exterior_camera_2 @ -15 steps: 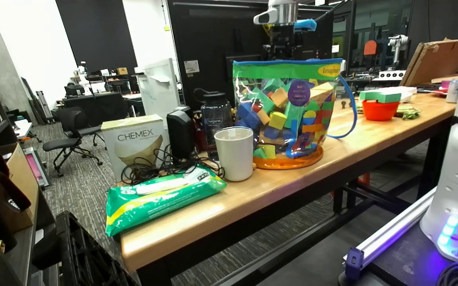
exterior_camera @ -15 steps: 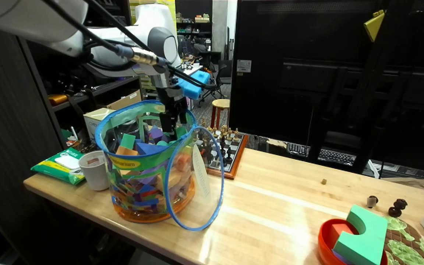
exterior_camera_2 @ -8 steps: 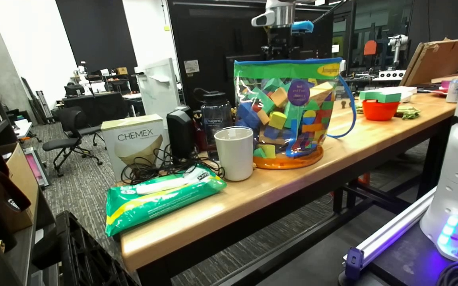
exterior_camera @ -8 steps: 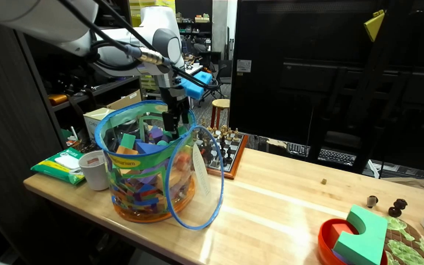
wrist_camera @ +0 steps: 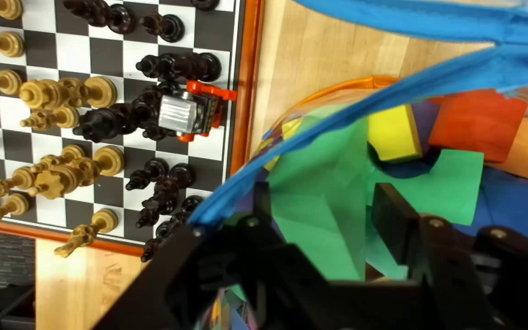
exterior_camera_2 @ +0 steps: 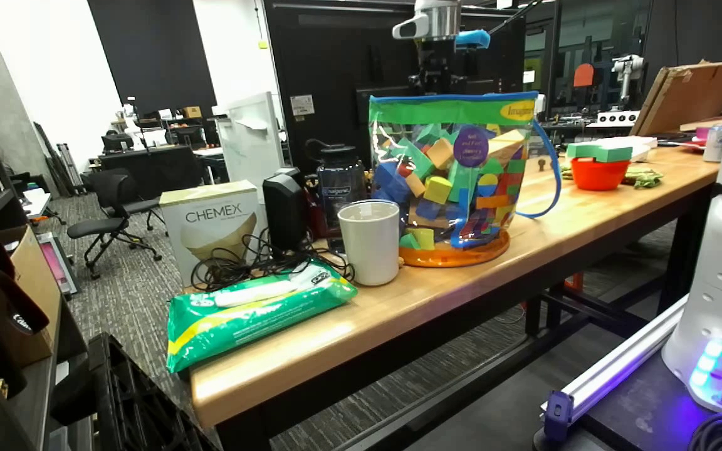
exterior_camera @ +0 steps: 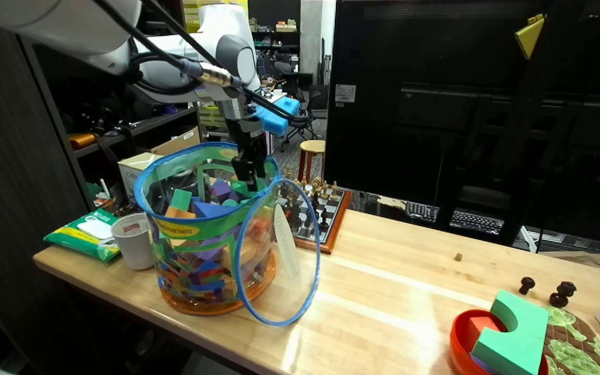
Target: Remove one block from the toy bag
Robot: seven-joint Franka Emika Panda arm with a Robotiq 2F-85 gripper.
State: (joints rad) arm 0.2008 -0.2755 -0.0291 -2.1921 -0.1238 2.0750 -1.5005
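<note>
The toy bag, a clear tub with blue rim and loop handle, stands on the table in both exterior views (exterior_camera: 216,227) (exterior_camera_2: 442,111). It is full of multicoloured blocks. In the wrist view its rim (wrist_camera: 383,101) passes close beside the left finger; I cannot tell if they touch. My gripper (wrist_camera: 326,204) points down and is open. A green block with angled faces (wrist_camera: 310,224) lies between and below its fingers, with a gap to the right finger. In an exterior view the gripper (exterior_camera: 256,178) is at the bag's far rim. Its fingertips are hidden behind the bag in an exterior view (exterior_camera_2: 437,82).
A chessboard (exterior_camera: 337,221) with pieces stands beside the bag. A white mug (exterior_camera_2: 368,250), a bottle (exterior_camera_2: 340,188), a Chemex box (exterior_camera_2: 210,216) and a green-white packet (exterior_camera_2: 235,338) stand on its other side. A red bowl (exterior_camera: 459,338) is farther along the table.
My gripper has moved slightly along the bag's far rim, rightward in an exterior view and leftward in an exterior view. The loop handle has shifted slightly. The blocks look largely unmoved.
</note>
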